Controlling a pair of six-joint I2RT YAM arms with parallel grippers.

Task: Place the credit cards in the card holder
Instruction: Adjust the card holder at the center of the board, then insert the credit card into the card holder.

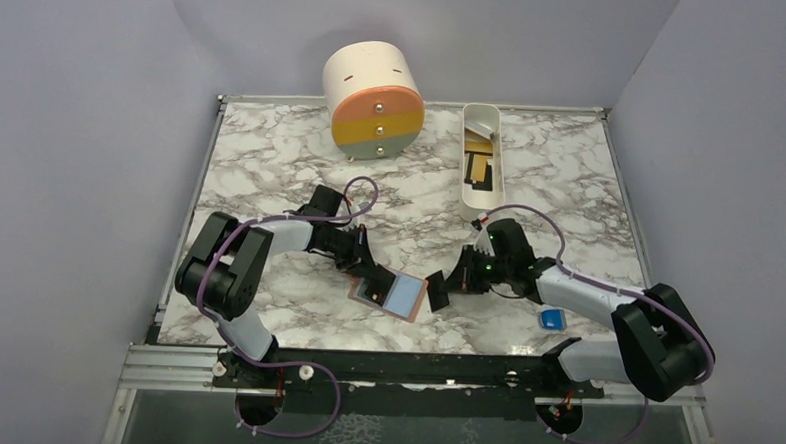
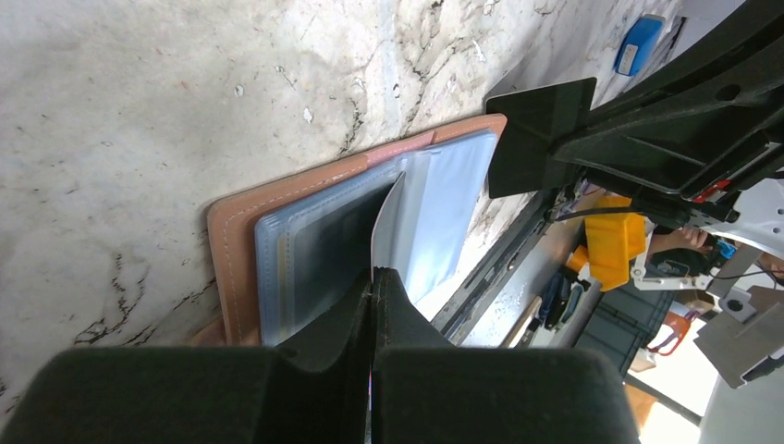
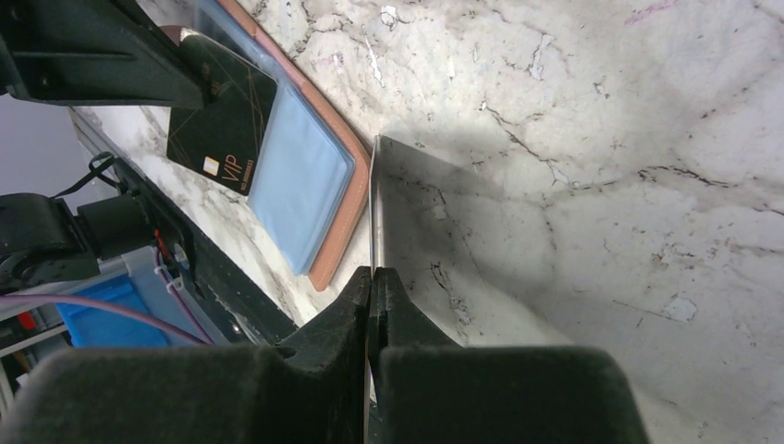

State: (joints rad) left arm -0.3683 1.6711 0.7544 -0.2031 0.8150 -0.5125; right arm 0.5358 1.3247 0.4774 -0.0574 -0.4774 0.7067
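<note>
The tan card holder [image 1: 409, 301] lies open on the marble near the front, light-blue inner faces up; it also shows in the left wrist view [image 2: 231, 236] and the right wrist view [image 3: 349, 190]. My left gripper [image 1: 365, 271] is shut on a black VIP credit card [image 3: 225, 116], held over the holder's left half; in the left wrist view the card [image 2: 392, 217] shows edge-on from the gripper [image 2: 373, 273]. My right gripper [image 1: 452, 283] is shut on a second dark credit card [image 1: 436, 290], held just right of the holder, edge-on in its own view [image 3: 372, 213] and dark in the left wrist view [image 2: 541, 134].
A long white tray [image 1: 467, 190] with more cards stands at the back right. A cream cylinder with coloured drawers [image 1: 374, 101] stands at the back centre. A small blue block [image 1: 551, 318] lies by the right arm. The black front rail [image 1: 403, 368] runs close in front of the holder.
</note>
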